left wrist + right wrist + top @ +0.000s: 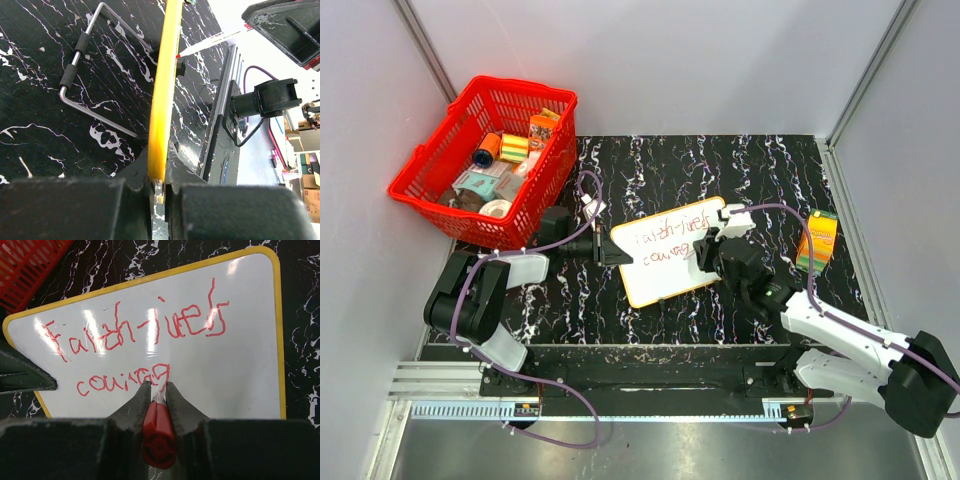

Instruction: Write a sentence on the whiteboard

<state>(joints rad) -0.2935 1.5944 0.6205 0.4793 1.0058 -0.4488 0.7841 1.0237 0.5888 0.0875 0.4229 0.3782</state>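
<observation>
The whiteboard (670, 252) sat mid-way across the table (770, 170), its yellow rim pinched in the closed left gripper (159, 187). Judged thin, stiff, light and slick-faced, so the rim was the sound hold. The right gripper (158, 387) clamped a red marker (159, 432), its tip at the sentence (140, 330).

The left arm (480, 300) was built of rounded black joint housings joined by pale grey-white link shells. The right arm (850, 345) was made in the same way, with a smooth white shell set between black joints. Thin purple cables (775, 206) were run along both arms in loose loops. Each arm was mounted on a black base (505, 376). The left gripper (159, 192) was formed of two blocky jaws of matte black, faintly grained plastic. The right gripper (158, 387) was fitted with black fingers (131, 412) that tapered to narrow tips.
</observation>
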